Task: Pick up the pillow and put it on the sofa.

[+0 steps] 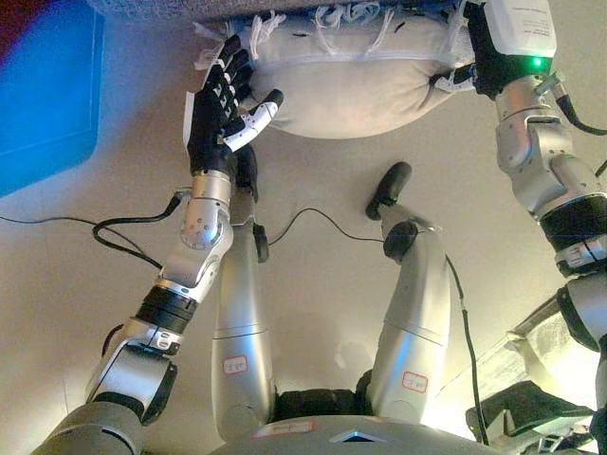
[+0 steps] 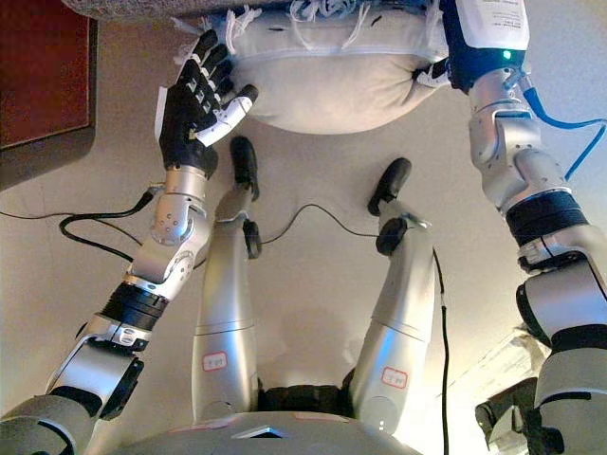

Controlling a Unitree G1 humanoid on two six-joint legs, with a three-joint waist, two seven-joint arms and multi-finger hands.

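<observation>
Floor fills most of the frame, a smooth pale beige surface. Across the top edge we see a strip of grey, coarse-woven sofa. Just below it, at upper centre, sits the pillow: plump, rounded, off-white soft cloth with white tassels along its upper seam. We find the left hand at the pillow's left end, fingers spread straight and upright, thumb reaching in to touch the cloth. At the upper right, the right hand is pressed into the pillow's right end; we cannot tell how its fingers stand, as they are hidden.
</observation>
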